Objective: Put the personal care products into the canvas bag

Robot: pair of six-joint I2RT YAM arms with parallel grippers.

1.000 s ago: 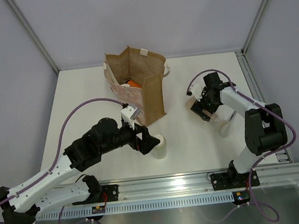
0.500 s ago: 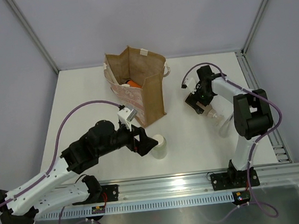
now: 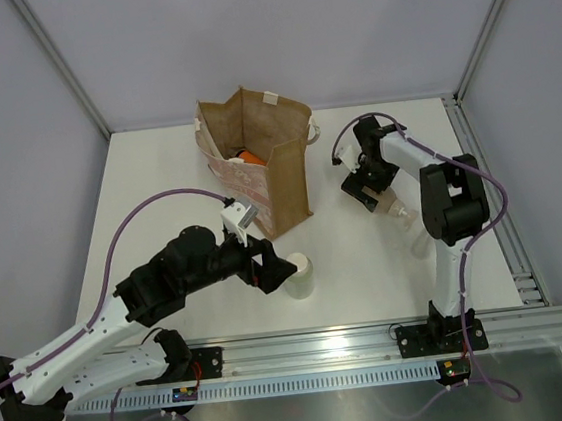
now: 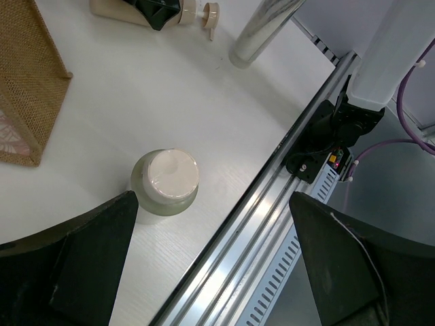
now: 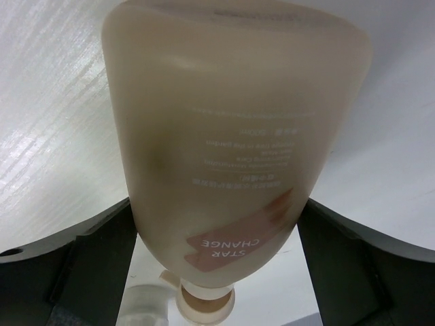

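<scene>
The canvas bag [image 3: 275, 171] stands upright at the back centre, and its corner shows in the left wrist view [image 4: 27, 88]. An orange bottle [image 3: 246, 158] lies inside it. The cream cylinder [image 3: 299, 275] stands on the table; in the left wrist view [image 4: 165, 180] it is just ahead of my open, empty left gripper [image 3: 270, 268]. The peach bottle [image 3: 384, 201] lies on the table right of the bag. My right gripper [image 3: 368, 182] straddles it near its neck, its fingers [image 5: 88, 265] against both sides of the bottle [image 5: 231, 136]. The thin clear bottle [image 3: 420, 242] stands beside it.
The metal rail [image 3: 375, 339] runs along the near table edge, close to the cream cylinder, and shows in the left wrist view [image 4: 272, 204]. Frame posts stand at the back corners. The right arm's purple cable [image 3: 353, 127] loops near the bag's white handle tab [image 3: 312, 134].
My right gripper has turned and shifted up-left over the peach bottle as the arm folded in. My left gripper has drawn back slightly from the cream cylinder.
</scene>
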